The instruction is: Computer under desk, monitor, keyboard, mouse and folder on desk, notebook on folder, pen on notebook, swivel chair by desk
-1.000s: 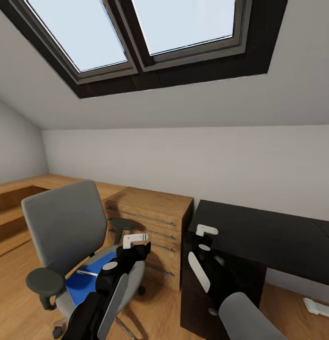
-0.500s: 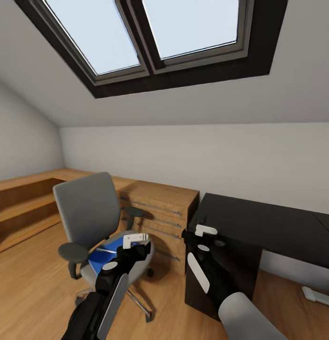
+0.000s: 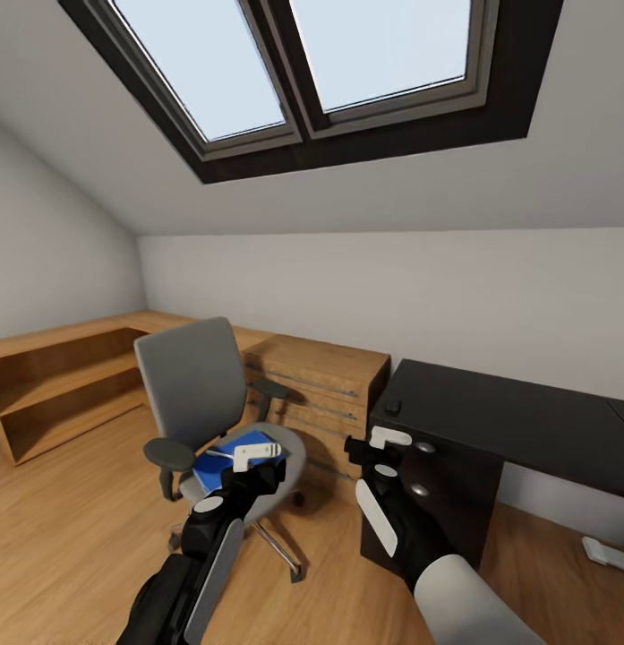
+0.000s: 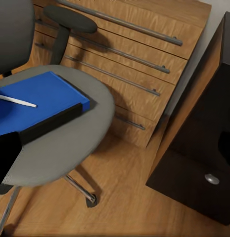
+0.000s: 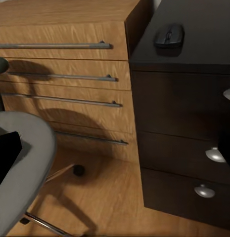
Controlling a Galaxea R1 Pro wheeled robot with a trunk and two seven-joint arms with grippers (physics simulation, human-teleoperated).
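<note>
Two arms reach forward and slightly down from the robot's trunk, side by side, with bent wrists. The left gripper (image 3: 256, 454) hangs over the front of the swivel chair (image 3: 197, 387); the right gripper (image 3: 388, 439) hangs just before the desk's drawer unit (image 3: 437, 502). Whether either pair of fingers is apart or together cannot be told.

On the chair's seat lies the blue folder (image 4: 43, 98), its corner near the seat's edge, with the thin whitish pen (image 4: 17, 101) resting on top. The mouse (image 5: 169, 36) sits near the corner of the black surface (image 3: 517, 421) that is closest to the wooden drawer chest (image 3: 322, 394). The chair stands on the wooden floor (image 3: 70, 528) before that chest, near the desk's end.
</note>
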